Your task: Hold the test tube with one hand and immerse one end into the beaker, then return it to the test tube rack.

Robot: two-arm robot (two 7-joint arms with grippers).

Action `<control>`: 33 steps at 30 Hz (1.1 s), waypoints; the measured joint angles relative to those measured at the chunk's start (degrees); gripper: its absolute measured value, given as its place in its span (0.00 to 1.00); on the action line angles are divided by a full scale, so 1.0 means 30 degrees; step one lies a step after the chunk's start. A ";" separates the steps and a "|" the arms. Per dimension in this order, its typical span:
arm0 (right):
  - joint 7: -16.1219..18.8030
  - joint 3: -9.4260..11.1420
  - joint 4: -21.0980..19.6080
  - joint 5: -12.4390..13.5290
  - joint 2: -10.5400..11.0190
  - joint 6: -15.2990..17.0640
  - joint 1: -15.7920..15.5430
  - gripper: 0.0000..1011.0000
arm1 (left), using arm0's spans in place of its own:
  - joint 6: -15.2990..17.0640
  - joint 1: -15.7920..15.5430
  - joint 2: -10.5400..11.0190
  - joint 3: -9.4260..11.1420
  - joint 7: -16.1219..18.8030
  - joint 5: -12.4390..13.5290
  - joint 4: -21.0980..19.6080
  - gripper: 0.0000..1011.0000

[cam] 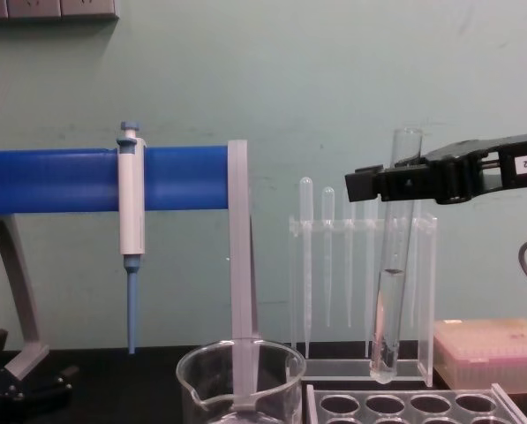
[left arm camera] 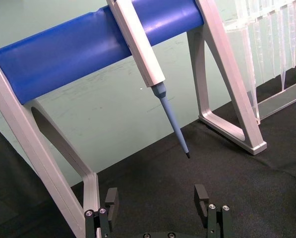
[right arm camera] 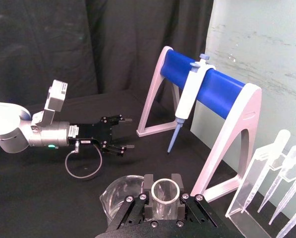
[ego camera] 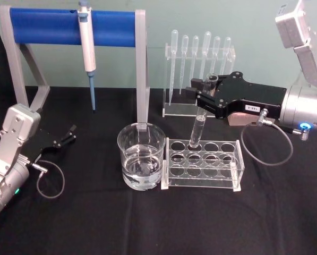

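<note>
the tabletop point(ego camera: 200, 223) is covered in black cloth. near its middle stands the beaker point(ego camera: 141, 159), holding clear liquid, with the clear test tube rack point(ego camera: 203, 166) just beside it on the right. at the far left a blue-barred stand point(ego camera: 142, 69) rests on silver legs. to its right is an acrylic pipette rack point(ego camera: 179, 110), and a pink box point(cam: 493, 353) sits far right.

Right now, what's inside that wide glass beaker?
Clear liquid sits low in the beaker, nothing else; the clear glass hides nothing. The test tube hangs outside it, over the rack, held by the right gripper.
</note>
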 joint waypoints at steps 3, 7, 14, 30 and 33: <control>0.0000 0.0000 -0.0001 0.0000 0.0000 0.0000 0.0000 0.22 | 0.0000 0.0001 0.0000 -0.0001 0.0000 0.0000 0.0000 0.99; 0.0000 0.0000 -0.0001 -0.0001 0.0000 0.0000 0.0000 0.22 | -0.0001 0.0000 0.0000 -0.0001 0.0000 0.0000 0.0001 0.99; -0.0001 0.0001 0.0000 0.0000 0.0000 0.0000 0.0001 0.22 | 0.0000 0.0001 0.0000 0.0000 0.0000 0.0000 0.0001 0.99; 0.0000 0.0000 -0.0001 0.0000 0.0000 0.0000 0.0000 0.22 | 0.0000 0.0001 0.0000 -0.0002 0.0000 -0.0001 0.0000 0.99; 0.0000 0.0000 -0.0001 0.0000 0.0000 0.0000 0.0001 0.22 | -0.0001 0.0000 0.0000 -0.0001 0.0000 -0.0001 0.0000 0.99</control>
